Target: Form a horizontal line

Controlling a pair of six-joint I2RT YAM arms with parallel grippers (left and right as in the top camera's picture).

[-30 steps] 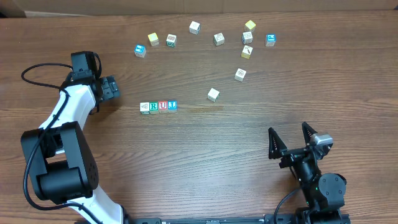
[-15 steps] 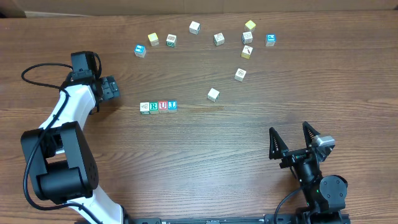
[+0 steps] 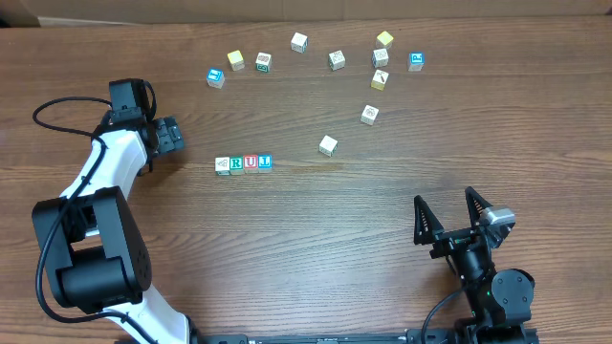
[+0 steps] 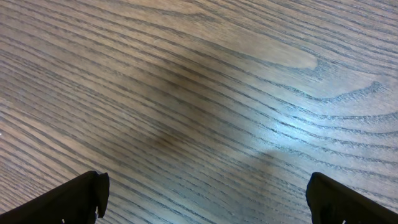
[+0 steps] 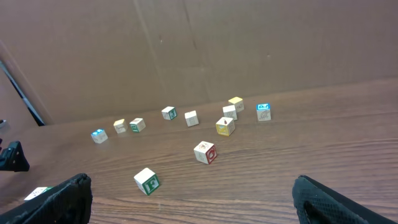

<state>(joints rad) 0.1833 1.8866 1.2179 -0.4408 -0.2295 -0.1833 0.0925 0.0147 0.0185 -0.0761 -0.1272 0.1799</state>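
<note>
Looking at the left-middle of the table (image 3: 316, 248), you find the horizontal line (image 3: 243, 163): four small cubes touching side by side in a straight row, running pale with a green mark, green R, red U, blue letter from left to right. Your left gripper (image 3: 178, 135) hangs just up-left of the row's pale end, apart from it, jaws spread wide with only bare wood between them. Your right gripper (image 3: 444, 201) sits well apart at the near right, equally wide and empty. A loose white cube (image 3: 328, 145) lies near the row's right end, and other scattered cubes (image 3: 336, 59) lie farther back.
</note>
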